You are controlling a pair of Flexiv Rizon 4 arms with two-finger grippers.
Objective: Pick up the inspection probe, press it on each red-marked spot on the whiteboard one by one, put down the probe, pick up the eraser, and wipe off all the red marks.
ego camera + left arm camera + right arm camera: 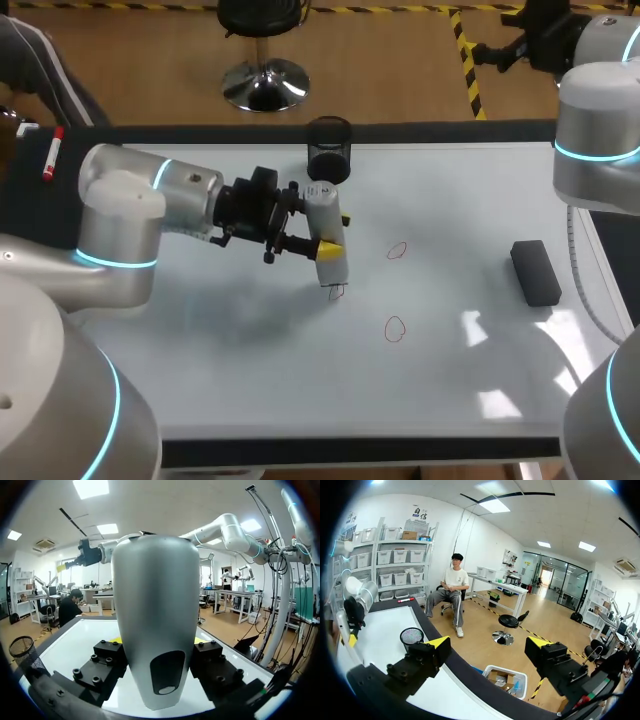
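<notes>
**LEFT PINCER CLAMPED ON PROBE**

Our left pincer [334,234] is clamped on the probe [322,205], one finger on each side. The probe's tip hovers near a red mark [337,291] on the whiteboard [200,330]. From there, a second mark [397,250] lies at 2 o'clock, a third mark [394,328] at 4 o'clock, and the eraser [536,272] at 3 o'clock, well apart. Our right pincer [487,647] stands apart, holding nothing.

White-topped bench [230,390] with a dark rim. Standing upright near its far edge, a black mesh cup [329,150]. Lying flat toward the right side, well apart from the cup, a black eraser [536,271]. Drawn mid-surface, left of the eraser, three small red marks [394,328]. On the dark far-left corner, a red-capped marker [50,157].
</notes>
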